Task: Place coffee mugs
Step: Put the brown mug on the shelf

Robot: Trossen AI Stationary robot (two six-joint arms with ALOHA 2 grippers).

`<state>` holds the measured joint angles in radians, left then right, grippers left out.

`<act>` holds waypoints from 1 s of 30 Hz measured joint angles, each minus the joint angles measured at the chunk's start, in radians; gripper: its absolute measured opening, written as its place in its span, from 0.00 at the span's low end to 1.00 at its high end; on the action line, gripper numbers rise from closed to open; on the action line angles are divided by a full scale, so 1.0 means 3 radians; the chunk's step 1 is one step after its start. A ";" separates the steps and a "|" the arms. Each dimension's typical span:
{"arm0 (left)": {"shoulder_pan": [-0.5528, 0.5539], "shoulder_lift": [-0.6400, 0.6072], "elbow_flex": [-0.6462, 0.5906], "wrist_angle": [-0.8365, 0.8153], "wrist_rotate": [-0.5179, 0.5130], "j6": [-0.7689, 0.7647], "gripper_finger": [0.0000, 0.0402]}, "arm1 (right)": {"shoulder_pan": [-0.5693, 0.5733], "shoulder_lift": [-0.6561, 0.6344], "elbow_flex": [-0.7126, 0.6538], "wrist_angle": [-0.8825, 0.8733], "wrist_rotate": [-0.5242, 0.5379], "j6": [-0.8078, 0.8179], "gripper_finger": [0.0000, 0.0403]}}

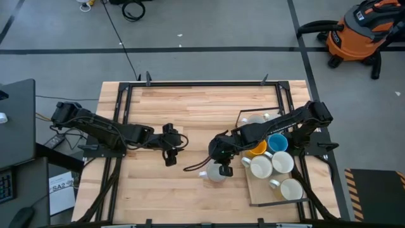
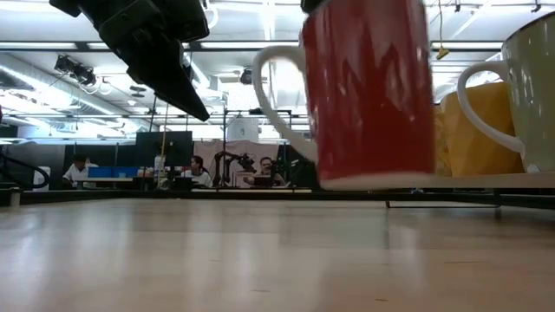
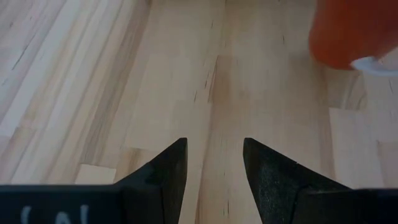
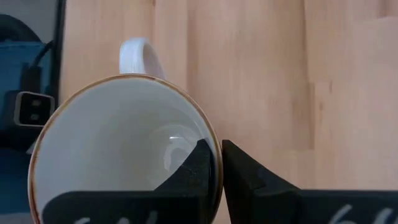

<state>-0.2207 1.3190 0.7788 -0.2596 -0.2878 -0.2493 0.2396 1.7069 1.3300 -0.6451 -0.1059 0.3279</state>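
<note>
The right gripper (image 1: 219, 170) pinches the rim of a red mug (image 2: 368, 91) with a white inside, held just above the table (image 1: 190, 107) beside the tray (image 1: 256, 196). On the tray stand the other mugs, among them a blue one (image 1: 277, 143) and a yellow-orange one (image 1: 257, 149). Well away from the tray, the left gripper (image 3: 212, 168) hangs spread and empty

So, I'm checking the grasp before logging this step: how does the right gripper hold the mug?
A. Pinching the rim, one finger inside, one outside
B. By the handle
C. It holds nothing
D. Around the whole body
A: in the right wrist view the right gripper is shut on the rim of the mug, one finger inside the cup, the other outside; the handle sticks out free.
</note>
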 joint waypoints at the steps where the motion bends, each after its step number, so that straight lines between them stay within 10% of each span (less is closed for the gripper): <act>1: 0.0000 0.0000 0.0000 0.0003 -0.0001 0.0000 0.40 | 0.0027 0.0000 0.0061 -0.0080 0.0001 0.0045 0.07; 18: -0.0001 0.0000 0.0000 0.0001 0.0000 -0.0004 0.40 | 0.0624 -0.0262 0.0585 -0.0935 0.0034 0.1100 0.07; 30: -0.0001 0.0000 0.0000 0.0002 0.0000 -0.0004 0.40 | 0.1157 -0.0618 0.0586 -0.1479 0.0847 0.2212 0.07</act>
<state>-0.2211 1.3190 0.7788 -0.2588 -0.2878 -0.2504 0.5868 1.5215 1.5059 -1.0887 0.1481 0.9916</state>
